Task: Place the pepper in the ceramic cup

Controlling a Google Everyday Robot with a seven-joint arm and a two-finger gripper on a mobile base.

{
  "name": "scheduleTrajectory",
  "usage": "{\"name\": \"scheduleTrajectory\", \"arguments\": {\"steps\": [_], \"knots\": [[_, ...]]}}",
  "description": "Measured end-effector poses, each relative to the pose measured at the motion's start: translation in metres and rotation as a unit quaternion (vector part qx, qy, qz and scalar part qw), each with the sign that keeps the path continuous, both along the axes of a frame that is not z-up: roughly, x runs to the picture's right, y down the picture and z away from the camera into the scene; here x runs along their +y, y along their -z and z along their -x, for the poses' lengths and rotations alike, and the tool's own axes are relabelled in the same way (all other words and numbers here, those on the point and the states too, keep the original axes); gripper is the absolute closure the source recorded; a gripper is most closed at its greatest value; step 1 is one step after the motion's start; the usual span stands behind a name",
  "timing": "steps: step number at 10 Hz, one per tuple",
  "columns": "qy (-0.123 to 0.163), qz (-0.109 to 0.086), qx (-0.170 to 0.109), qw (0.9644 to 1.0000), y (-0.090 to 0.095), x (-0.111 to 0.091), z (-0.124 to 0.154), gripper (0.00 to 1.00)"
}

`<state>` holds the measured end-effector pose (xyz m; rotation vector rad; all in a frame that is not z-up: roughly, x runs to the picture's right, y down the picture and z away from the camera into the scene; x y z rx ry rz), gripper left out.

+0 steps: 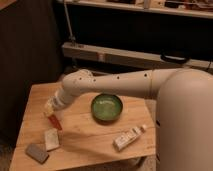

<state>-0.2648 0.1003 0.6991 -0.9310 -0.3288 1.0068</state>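
Observation:
The pepper (55, 121) is small, slim and red. It hangs from my gripper (51, 113) over the left part of the wooden table (90, 137). The gripper is shut on the pepper's upper end. The ceramic cup (51, 138) is whitish and tapered. It sits on the table just below the pepper, near the front left, with a small gap between them. My white arm (115, 82) reaches in from the right, across the table's back.
A wide green bowl (106, 107) stands at the table's middle, right of the gripper. A white tube (129, 137) lies near the front right edge. A grey block (36, 152) lies at the front left corner. Dark shelving stands behind the table.

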Motion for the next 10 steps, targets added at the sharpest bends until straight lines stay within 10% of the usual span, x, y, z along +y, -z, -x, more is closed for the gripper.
{"name": "scheduleTrajectory", "arguments": {"steps": [10], "knots": [[-0.061,-0.008,-0.018,0.998,-0.073,-0.076,-0.029,1.0]]}}
